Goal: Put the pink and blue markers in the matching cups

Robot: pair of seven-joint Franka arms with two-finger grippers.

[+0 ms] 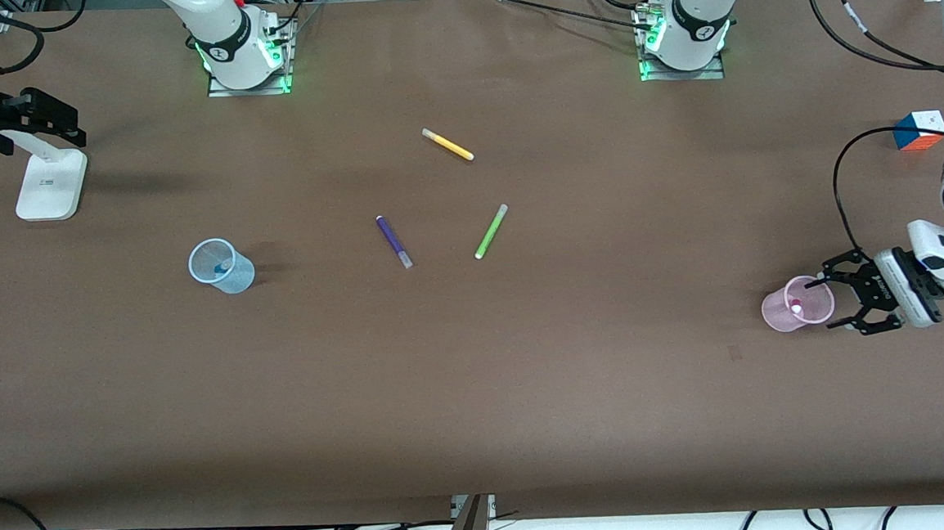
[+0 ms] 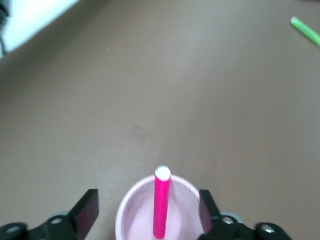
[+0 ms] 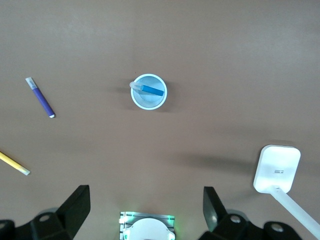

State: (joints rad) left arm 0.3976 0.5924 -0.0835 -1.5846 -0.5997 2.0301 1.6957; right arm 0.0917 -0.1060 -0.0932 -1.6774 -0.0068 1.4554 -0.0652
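Note:
The pale pink cup (image 1: 798, 304) stands near the left arm's end of the table with the pink marker (image 1: 795, 307) upright in it. My left gripper (image 1: 839, 301) is open and empty beside the cup. In the left wrist view its fingers (image 2: 87, 212) stand on either side of the pink cup (image 2: 122, 215), apart from it, with the pink marker (image 2: 161, 202) inside. The pale blue cup (image 1: 220, 266) stands toward the right arm's end and holds the blue marker (image 1: 221, 269). My right gripper (image 3: 145, 210) is open and empty high over its base, at the left edge of the front view; its wrist view shows the blue cup (image 3: 148, 91) and blue marker (image 3: 150, 89).
A purple pen (image 1: 393, 241), a green pen (image 1: 490, 231) and a yellow pen (image 1: 447, 144) lie mid-table. A white camera stand (image 1: 49, 184) is at the right arm's end. A puzzle cube (image 1: 918, 129) is at the left arm's end.

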